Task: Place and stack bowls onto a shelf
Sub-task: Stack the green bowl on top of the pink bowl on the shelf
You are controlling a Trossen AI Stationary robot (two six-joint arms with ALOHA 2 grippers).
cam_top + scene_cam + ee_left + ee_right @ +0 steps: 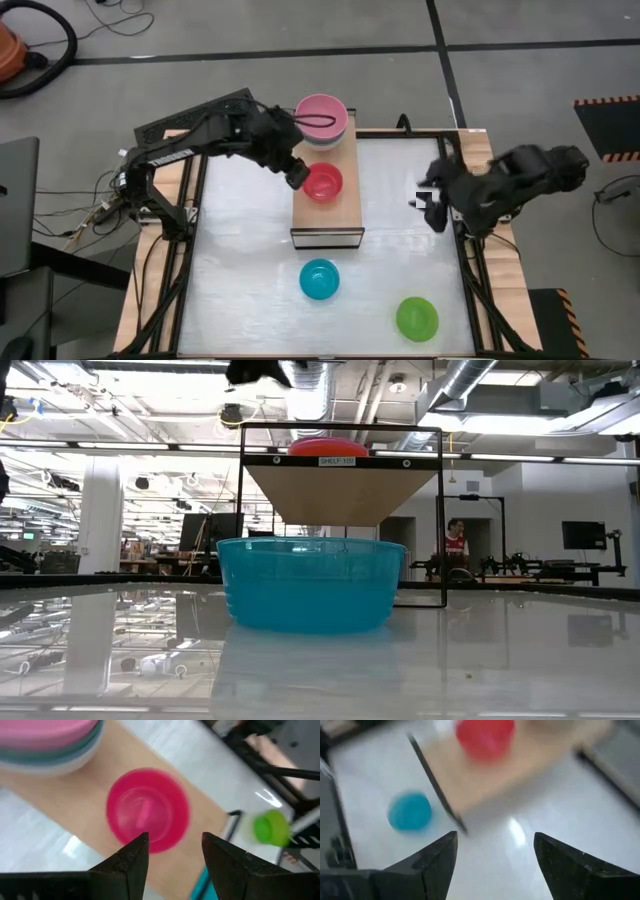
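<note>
The shelf (327, 215) stands lengthwise in the middle of the table. At its far end sits a stack of bowls (322, 120) with a light pink one on top (45, 730). A red bowl (323, 183) (147, 810) rests upright on the shelf's middle. On the table lie a cyan bowl (320, 279) (310, 585) and a green bowl (417, 318). My left gripper (295, 176) (175, 840) is open, just above the red bowl's left rim. My right gripper (432, 207) (495, 837) is open, above the table's right part.
The shelf's dark front edge (327, 238) faces the near side, with the cyan bowl just in front of it. Bare white table (245, 250) lies left of the shelf and between the shelf and the right arm. A person (456, 545) stands far off in the room.
</note>
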